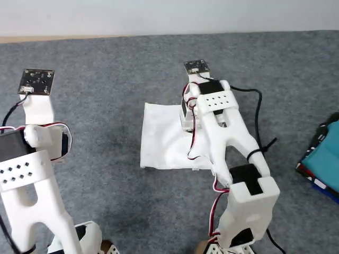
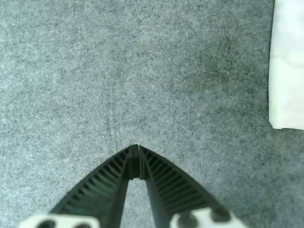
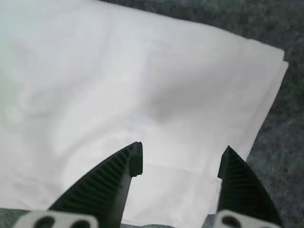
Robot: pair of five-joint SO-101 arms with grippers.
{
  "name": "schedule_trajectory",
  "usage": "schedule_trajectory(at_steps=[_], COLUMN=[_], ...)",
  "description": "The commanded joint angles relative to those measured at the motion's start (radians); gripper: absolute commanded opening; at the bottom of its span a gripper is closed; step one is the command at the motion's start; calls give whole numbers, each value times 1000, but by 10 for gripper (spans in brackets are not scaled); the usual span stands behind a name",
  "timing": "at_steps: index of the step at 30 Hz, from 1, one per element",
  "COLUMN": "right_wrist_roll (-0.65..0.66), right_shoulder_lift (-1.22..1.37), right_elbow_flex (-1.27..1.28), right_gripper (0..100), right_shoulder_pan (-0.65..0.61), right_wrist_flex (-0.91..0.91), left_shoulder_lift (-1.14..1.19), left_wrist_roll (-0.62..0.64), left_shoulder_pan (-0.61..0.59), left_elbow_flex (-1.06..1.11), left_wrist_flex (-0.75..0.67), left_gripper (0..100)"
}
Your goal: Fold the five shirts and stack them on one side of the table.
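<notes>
White shirt (image 1: 164, 140) lies partly folded, a roughly square pad, mid-tabletop (image 1: 106, 69) under the right arm (image 1: 222, 121). Its layered edges and one corner are visible in the right wrist view. Judged light, limp and thin: it will drape and sag if lifted at one point, and stacked layers may slide apart. Best hold is probably a pinch on the layered edge or corner, taking all plies together, or a low drag across the grippy grey surface. Right tool (image 3: 183, 152) is spread wide, empty, poised just above the shirt near its lower edge, arm stretched forward and wrist pitched down. Left tool (image 2: 137, 149) is pinched closed on nothing, pointing down at bare tabletop, with the shirt's edge well off to one side. Left arm (image 1: 32, 153) is tucked back. Teal and dark folded cloth (image 1: 323, 159) sits at the far right edge, probably the stack.
</notes>
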Motion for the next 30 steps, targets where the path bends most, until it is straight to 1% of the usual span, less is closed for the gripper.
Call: schedule_trajectory(at_steps=[1,5,13,18,21,26,30], right_wrist_roll=[-64,-112,-115,-115,-115,-112,-25], right_shoulder_lift=[15,50,128,226,277,334,371], right_elbow_flex=[-64,-77,-140,-183,-210,-264,-331], right_gripper=[290,364,365,361,307,155,43], right_shoulder_pan=[13,13,65,59,58,59,64], right_wrist_flex=[-42,-50,-58,-47,-47,4,74], left_shoulder_lift=[-8,-8,-8,-8,-8,-8,-8], left_wrist_roll=[-6,-6,-6,-6,-6,-6,-6], left_shoulder_pan=[-8,-8,-8,-8,-8,-8,-8], left_elbow_flex=[-4,-4,-4,-4,-4,-4,-4], left_wrist_flex=[17,17,17,17,15,15,15], left_gripper=[6,6,6,6,6,6,6])
